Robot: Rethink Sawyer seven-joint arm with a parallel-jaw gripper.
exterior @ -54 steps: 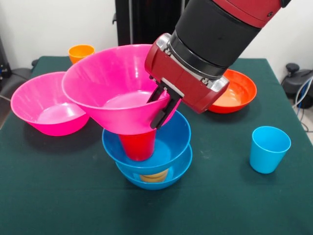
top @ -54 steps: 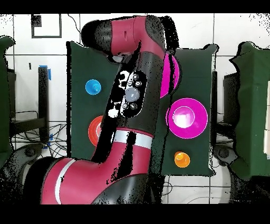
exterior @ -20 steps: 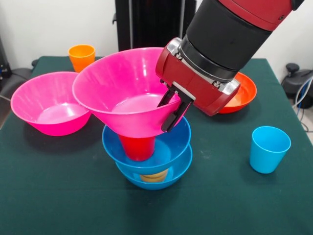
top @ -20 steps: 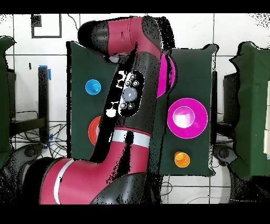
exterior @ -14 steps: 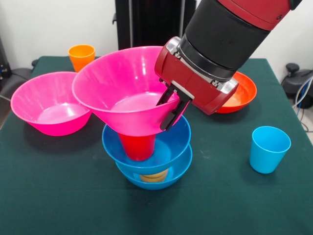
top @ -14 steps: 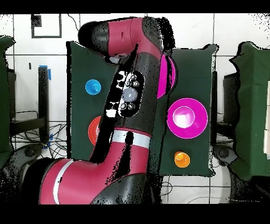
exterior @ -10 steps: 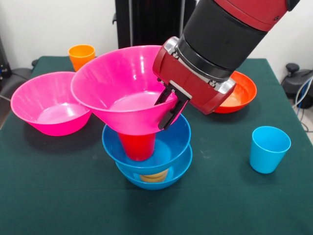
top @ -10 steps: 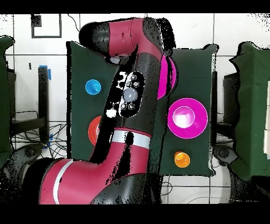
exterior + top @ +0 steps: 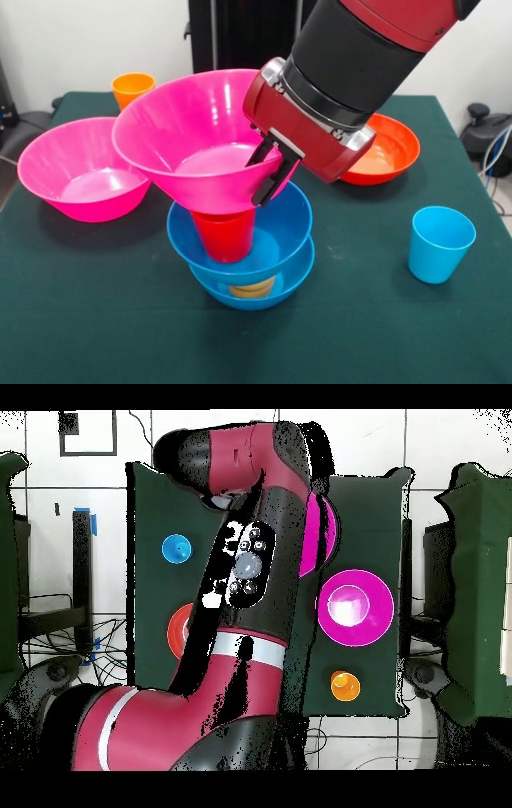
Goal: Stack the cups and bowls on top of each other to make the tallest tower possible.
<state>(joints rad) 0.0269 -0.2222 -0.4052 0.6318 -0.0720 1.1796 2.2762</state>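
Note:
My gripper (image 9: 268,172) is shut on the right rim of a large pink bowl (image 9: 184,136), one finger inside the wall and one outside. The bowl hangs tilted over the tower, its base at the mouth of a red cup (image 9: 225,238); I cannot tell whether it rests there. The red cup stands in a blue bowl (image 9: 280,232), which sits on a yellow cup (image 9: 252,288) inside a lower blue bowl (image 9: 292,280). In the overhead view the arm hides the tower, and only an edge of the held pink bowl (image 9: 322,534) shows.
A second pink bowl (image 9: 72,172) (image 9: 348,606) sits left of the tower, with an orange cup (image 9: 133,86) (image 9: 343,682) behind it. An orange-red bowl (image 9: 392,148) (image 9: 180,629) lies behind the arm. A light blue cup (image 9: 440,244) (image 9: 176,548) stands upright at the right.
Over the last second the gripper has carried the pink bowl slightly left above the red cup. The tower and the loose cups and bowls have stayed put.

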